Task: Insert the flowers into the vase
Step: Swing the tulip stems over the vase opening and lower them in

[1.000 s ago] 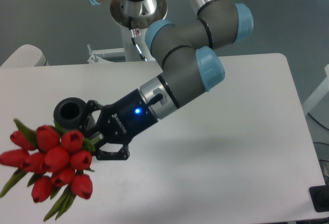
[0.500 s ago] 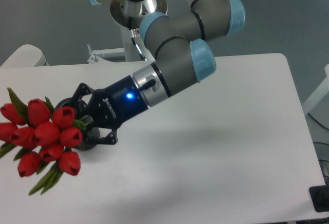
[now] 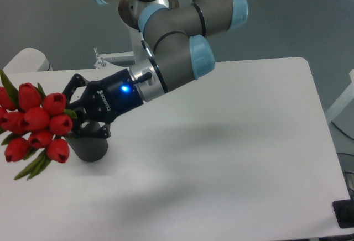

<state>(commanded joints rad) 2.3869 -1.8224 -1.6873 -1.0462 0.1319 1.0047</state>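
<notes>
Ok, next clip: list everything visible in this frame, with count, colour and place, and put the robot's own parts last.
flowers: one bunch, red tulip buds with green leaves, at the left edge of the picture, held by the gripper, heads pointing left.
vase: one, black cylinder, standing on the table at left, just below the gripper; its top is hidden by the gripper.
table: one, white, fills most of the view.
floor: grey, behind the table.
black object: one, bottom right corner, cut off by the frame; cannot tell what it is.
arm: one, grey with light-blue caps, reaching from top centre down to the left.
gripper: one, black with a blue light, shut on the flowers' stems.
</notes>
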